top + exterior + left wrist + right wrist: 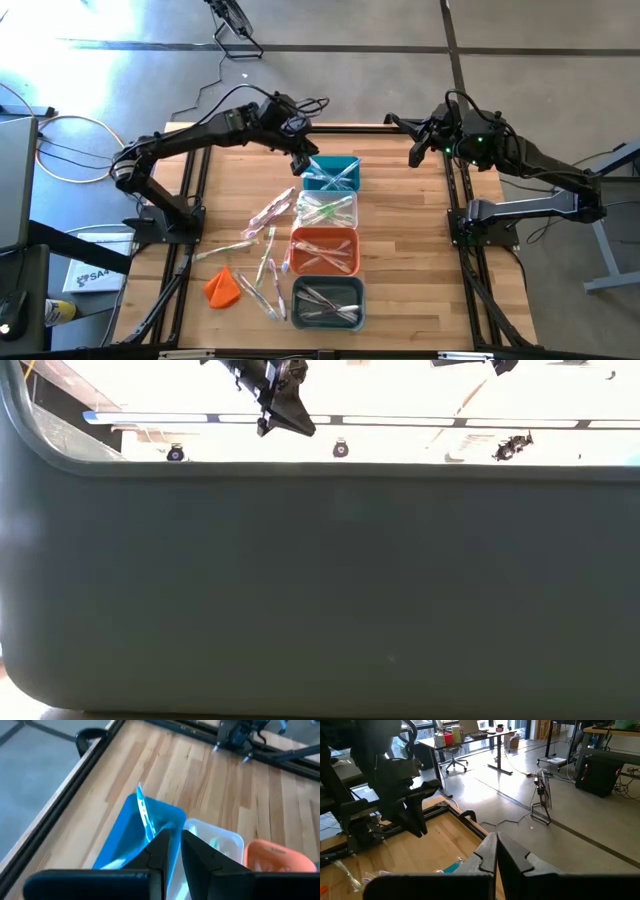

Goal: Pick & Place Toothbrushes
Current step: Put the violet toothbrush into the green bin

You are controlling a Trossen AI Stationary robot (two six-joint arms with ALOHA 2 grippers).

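1. Your wooden bench (400,250) carries four bins in a column down its middle.
2. Right arm waits at the far right edge of the bench; right claw (418,152) has its fingers pressed together, holding nothing.
3. Left arm reaches in from the left; left claw (303,160) hangs above the near-left corner of the blue bin (331,174). Left wrist view: fingers (200,857) nearly together, a narrow gap between them. You can't tell from these views whether anything is pinched there.
4. Blue bin, farthest from the front edge: a few toothbrushes (336,172) crossed inside; one light blue toothbrush (144,812) leans on its wall, tip poking above the rim.
5. Clear bin (327,209): pale green toothbrushes inside.
6. Orange bin (324,250): a few pale toothbrushes lying crossed.
7. Grey bin (327,301), nearest the front: several pale toothbrushes.
8. Loose toothbrushes (264,255) lie scattered on the bench just left of the bins.
9. Small orange lump (223,287) sits left of the grey bin.
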